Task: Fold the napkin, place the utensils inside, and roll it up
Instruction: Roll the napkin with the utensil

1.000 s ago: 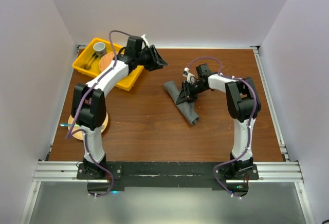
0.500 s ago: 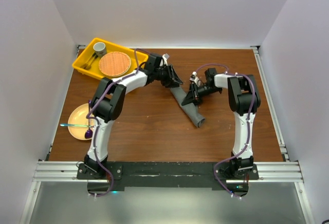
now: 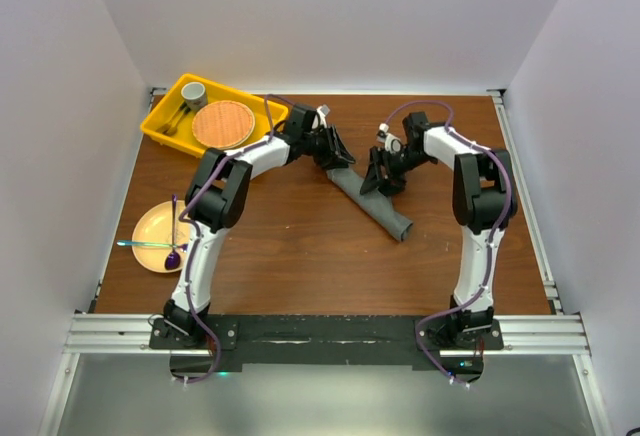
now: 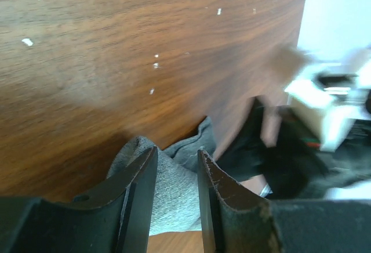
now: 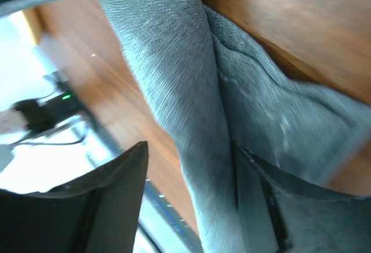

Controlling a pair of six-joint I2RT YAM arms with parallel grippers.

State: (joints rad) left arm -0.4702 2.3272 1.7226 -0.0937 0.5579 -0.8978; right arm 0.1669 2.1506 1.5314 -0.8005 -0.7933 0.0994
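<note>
The napkin lies as a long grey-green roll running diagonally across the middle of the table. My left gripper is at its far upper end. In the left wrist view its fingers stand narrowly open over the napkin, not pinching it. My right gripper sits just right of the roll's upper half. It is open, with the napkin running between its fingers, close to the right one. A purple spoon and a teal-handled utensil rest on a yellow plate at the left.
A yellow tray at the back left holds a round wicker mat, a grey cup and a utensil. White walls close in the table on the left, back and right.
My left gripper swung from over the tray to the napkin's far end and stayed there. My right gripper moved up and right. The napkin straightened, its near end shifting right.
</note>
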